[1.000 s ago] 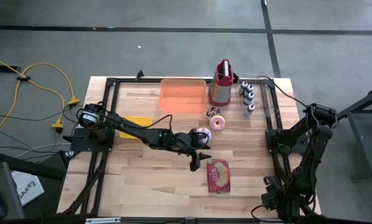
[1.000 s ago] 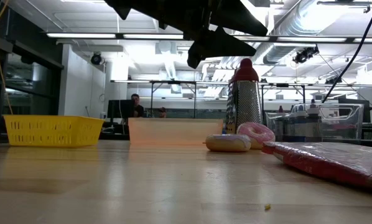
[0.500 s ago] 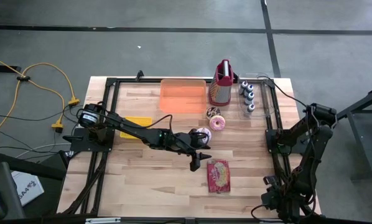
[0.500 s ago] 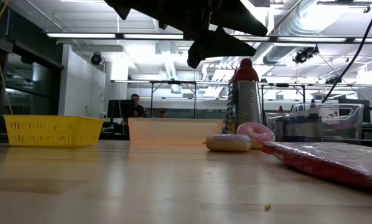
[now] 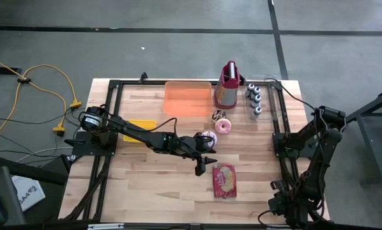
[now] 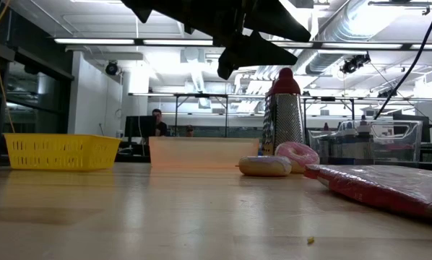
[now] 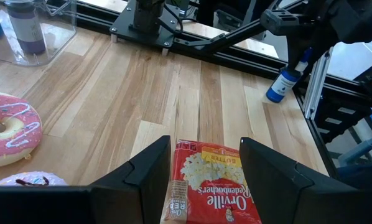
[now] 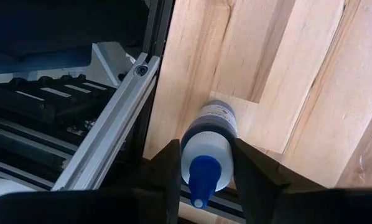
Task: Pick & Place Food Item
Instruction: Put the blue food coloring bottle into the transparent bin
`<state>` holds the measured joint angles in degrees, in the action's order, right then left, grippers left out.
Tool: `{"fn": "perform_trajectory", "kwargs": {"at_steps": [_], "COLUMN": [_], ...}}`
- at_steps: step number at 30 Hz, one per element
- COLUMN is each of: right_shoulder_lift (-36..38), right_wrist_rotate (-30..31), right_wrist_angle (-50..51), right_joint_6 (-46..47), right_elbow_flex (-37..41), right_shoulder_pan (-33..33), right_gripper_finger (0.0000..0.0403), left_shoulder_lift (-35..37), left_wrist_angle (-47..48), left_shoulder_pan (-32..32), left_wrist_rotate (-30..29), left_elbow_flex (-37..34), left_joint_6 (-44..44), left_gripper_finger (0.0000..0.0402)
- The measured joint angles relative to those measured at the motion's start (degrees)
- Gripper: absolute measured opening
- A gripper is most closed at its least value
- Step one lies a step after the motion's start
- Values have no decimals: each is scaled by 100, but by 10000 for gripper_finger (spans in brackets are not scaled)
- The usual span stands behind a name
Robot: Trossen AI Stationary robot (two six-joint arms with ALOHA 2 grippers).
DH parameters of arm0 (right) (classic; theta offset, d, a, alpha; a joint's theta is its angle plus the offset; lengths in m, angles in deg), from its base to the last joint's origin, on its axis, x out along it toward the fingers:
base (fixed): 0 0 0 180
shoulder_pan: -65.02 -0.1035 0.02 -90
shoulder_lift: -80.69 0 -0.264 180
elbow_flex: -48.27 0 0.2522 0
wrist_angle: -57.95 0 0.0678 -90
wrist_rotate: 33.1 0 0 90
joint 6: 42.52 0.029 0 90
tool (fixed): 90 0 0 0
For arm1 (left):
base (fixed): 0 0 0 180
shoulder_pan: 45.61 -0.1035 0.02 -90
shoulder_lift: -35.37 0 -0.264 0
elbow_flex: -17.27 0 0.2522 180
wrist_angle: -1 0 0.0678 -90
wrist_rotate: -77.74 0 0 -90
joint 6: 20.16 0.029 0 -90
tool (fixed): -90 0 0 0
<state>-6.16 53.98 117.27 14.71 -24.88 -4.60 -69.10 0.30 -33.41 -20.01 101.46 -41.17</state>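
Nothing is seen to have shifted since the earlier frames. From above, the left gripper is held spread just beside the flat, glossy red popcorn packet on the wooden table. At the left wrist, its fingers straddle that crinkly packet. At the right wrist, a blue-capped plastic bottle is flanked by the right gripper; contact cannot be told.

1. A flat red plastic popcorn packet with white lettering and a picture of popped corn lies on the wooden table, lengthwise toward the front edge; the left wrist view shows it face up.
2. A pink-iced ring doughnut, a dark chocolate-iced one and a white-iced one sit behind it, near an orange rectangular bin.
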Motion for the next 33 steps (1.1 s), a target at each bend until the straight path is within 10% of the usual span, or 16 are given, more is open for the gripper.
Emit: {"fn": "perform_trajectory", "kwargs": {"at_steps": [14,33], "right_shoulder_lift": [485,2627], "right_wrist_rotate": [296,1167], "right_wrist_angle": [605,2325], "right_joint_6": [-177,-1256], "right_elbow_flex": [7,4], "right_shoulder_pan": [312,2579], "right_gripper_finger": [107,106], "left_shoulder_lift": [0,0], "left_wrist_angle": [0,2], "left_shoulder_pan": [0,-1], "left_wrist_rotate": [0,0], "left_elbow_flex": [2,2], "left_joint_6": [1,0], "left_gripper_finger": [187,187]}}
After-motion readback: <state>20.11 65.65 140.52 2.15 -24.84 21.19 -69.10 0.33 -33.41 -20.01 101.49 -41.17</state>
